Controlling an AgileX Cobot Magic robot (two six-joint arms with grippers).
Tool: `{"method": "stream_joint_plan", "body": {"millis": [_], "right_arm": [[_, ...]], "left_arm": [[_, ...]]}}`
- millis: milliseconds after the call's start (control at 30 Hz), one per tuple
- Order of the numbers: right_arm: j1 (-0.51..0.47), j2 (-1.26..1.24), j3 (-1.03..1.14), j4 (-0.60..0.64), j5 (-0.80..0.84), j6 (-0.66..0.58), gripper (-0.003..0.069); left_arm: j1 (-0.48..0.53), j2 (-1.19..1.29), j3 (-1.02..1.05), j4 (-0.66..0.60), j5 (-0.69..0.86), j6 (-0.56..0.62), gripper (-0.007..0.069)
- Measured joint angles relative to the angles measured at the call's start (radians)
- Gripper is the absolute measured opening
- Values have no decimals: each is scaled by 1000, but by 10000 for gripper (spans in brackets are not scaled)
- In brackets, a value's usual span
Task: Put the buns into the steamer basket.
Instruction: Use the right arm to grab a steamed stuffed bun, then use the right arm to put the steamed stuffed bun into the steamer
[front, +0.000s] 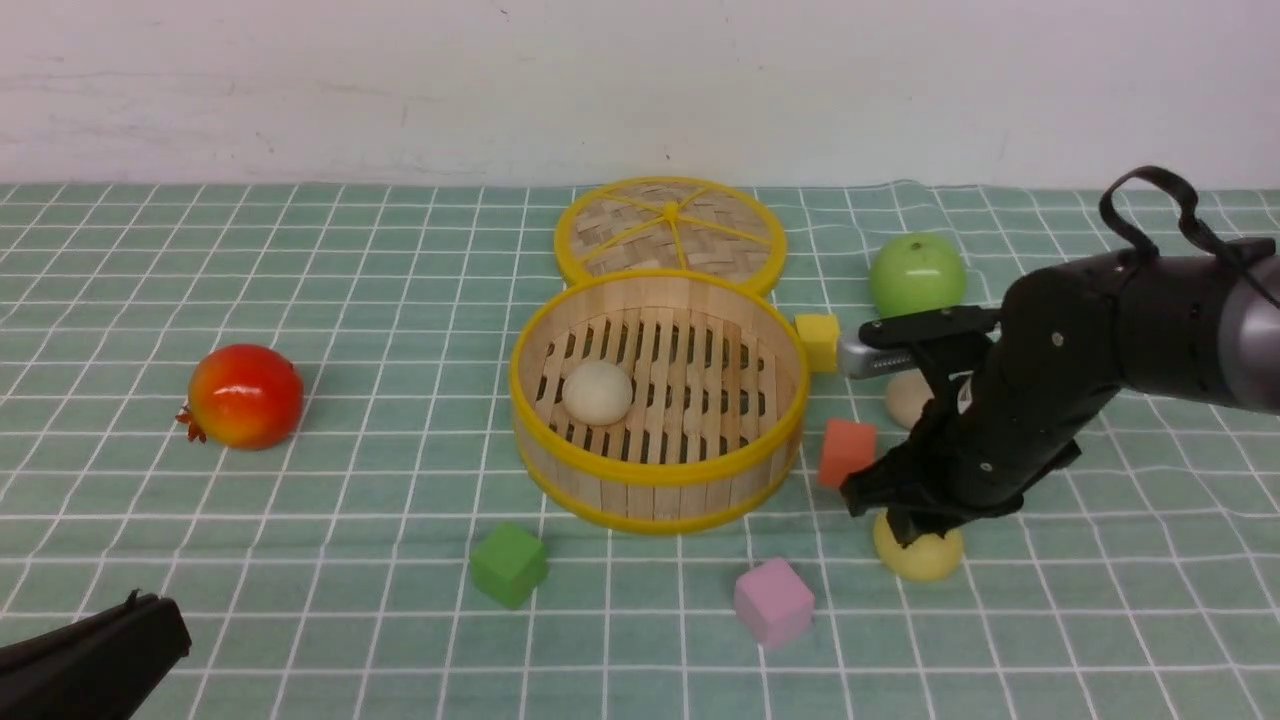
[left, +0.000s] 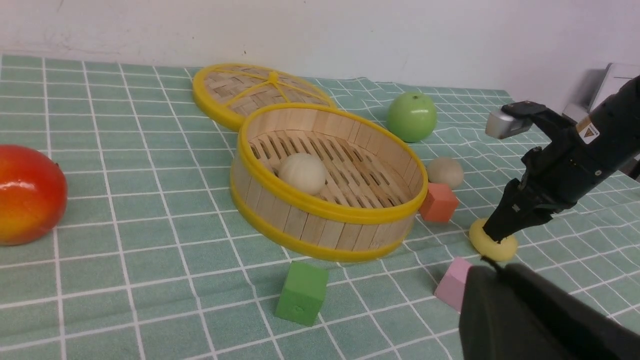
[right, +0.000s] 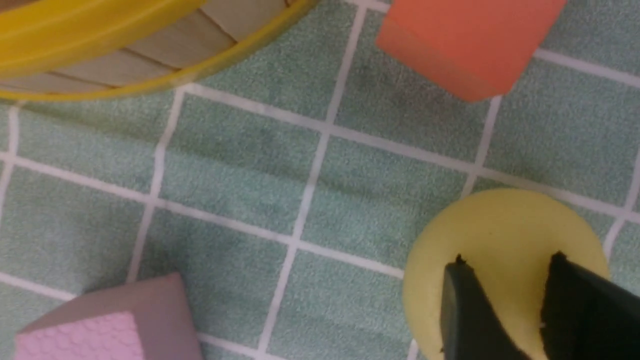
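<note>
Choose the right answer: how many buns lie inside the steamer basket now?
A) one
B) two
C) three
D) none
A: only one off-white bun lies on the floor of the steamer basket; the second off-white bun and the yellow bun are on the cloth outside it, the yellow one under the right hand.

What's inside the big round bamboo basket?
One off-white dome-shaped bun lies on the slatted floor of the bamboo steamer basket, nothing else visible. The near wall hides a strip of floor.
</note>
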Motion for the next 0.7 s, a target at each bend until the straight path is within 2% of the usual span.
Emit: {"method": "stream_joint_plan", "body": {"millis": [67, 100, 167, 233, 400, 500, 700], "right_arm": [[0, 2, 0, -18, -1, 0, 144], [0, 2, 0, -18, -2, 0, 144], [0, -5, 0, -53, 0, -1, 47], [0, -23, 0, -63, 6, -1, 8], [12, -137, -37, -63, 42, -14, 1], [57, -178, -111, -13, 27, -80, 1], [154, -69, -281, 63, -40, -159, 2]], "left_arm": [[0, 0, 0, 0, 0, 1, 14], [0, 0, 0, 0, 0, 1, 14], [0, 0, 0, 0, 0, 1, 18], [0, 0, 0, 0, 0, 1, 19], [0, 0, 0, 0, 0, 1, 22], [0, 0, 0, 0, 0, 1, 26], [0, 0, 0, 0, 0, 1, 34]]}}
